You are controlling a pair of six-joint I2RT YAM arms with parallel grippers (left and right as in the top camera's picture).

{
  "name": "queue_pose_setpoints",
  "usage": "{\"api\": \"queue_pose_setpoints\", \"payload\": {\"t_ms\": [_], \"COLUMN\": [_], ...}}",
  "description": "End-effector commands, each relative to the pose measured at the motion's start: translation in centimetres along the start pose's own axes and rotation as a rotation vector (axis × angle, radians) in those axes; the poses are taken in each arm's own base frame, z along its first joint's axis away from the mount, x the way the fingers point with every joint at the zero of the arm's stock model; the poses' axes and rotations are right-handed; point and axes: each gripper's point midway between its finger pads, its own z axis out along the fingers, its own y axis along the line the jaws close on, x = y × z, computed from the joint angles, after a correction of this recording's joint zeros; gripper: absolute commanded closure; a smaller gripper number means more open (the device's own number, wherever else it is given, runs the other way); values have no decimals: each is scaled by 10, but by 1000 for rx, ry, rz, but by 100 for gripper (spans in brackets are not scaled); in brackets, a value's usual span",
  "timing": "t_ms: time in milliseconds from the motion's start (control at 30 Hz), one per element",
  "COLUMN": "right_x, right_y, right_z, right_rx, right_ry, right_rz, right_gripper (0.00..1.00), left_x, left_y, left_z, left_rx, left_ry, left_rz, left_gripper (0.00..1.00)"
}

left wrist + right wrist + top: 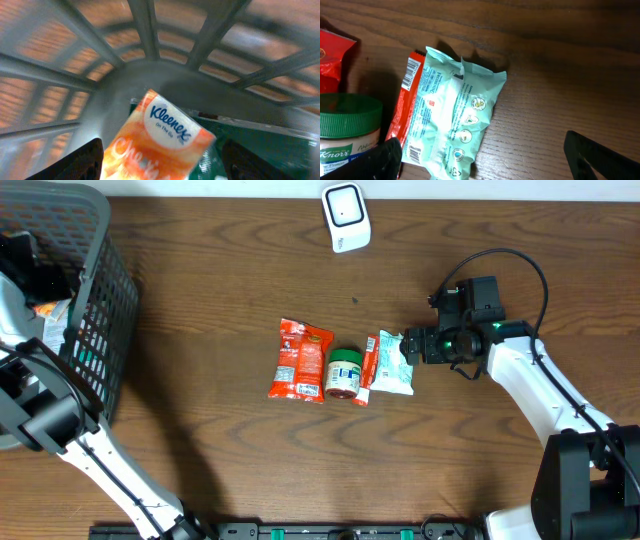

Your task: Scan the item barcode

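A grey basket point(100, 310) on the wooden table point(220, 270) holds a Kleenex pack point(165, 125), with the left gripper point(165, 157) spread wide over it; the right gripper point(482, 145) gapes too.

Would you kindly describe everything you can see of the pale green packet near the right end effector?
The pale green packet is a soft, crinkled pouch, plastic by its look, with crimped ends, small print and a column of round icons. It lies flat on the wooden table, apparently unopened. One long edge overlaps a narrow red wrapper. The open right end effector hovers beside the packet without gripping it.
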Motion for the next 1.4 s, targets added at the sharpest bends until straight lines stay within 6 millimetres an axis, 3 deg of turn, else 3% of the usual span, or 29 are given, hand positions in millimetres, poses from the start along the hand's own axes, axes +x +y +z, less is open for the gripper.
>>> {"api": "queue_pose_setpoints", "payload": {"t_ms": [0, 100, 200, 467, 667, 800, 967, 1233, 1367], "right_x": [-4, -4, -4, -4, -4, -4, -4, -4, -4], "right_y": [-2, -2, -2, -2, -2, -2, -2, -2, -2], "right_z": [-3, -3, -3, -3, -3, -3, -3, -3, -3], "right_rx": [7, 6, 6, 6, 6, 6, 6, 6, 6], "right_ry": [-13, -13, -13, -13, -13, -13, -12, -13, -13], "right_rz": [-3, -3, -3, -3, -3, -3, -3, -3, -3], "right_gripper": [1, 1, 1, 1, 1, 1, 1, 1, 1], "left_x": [23, 26, 24, 14, -6, -26, -53, -79, -76], "left_y": [-1, -2, -1, -2, -1, 0, -3, -19, -50], "left_z": [29, 32, 28, 10, -23, -61, -125, -262, -330], "left_rx": [26, 30, 27, 21, 6, -12, -32, -40, 16], "left_ry": [58, 68, 60, 43, -11, -78, -186, -390, -475], "left_rz": [2, 0, -3, -31, -65, -89, -161, -278, -292], "left_gripper": [24, 27, 48, 73, 78, 78, 78, 79, 79]}}
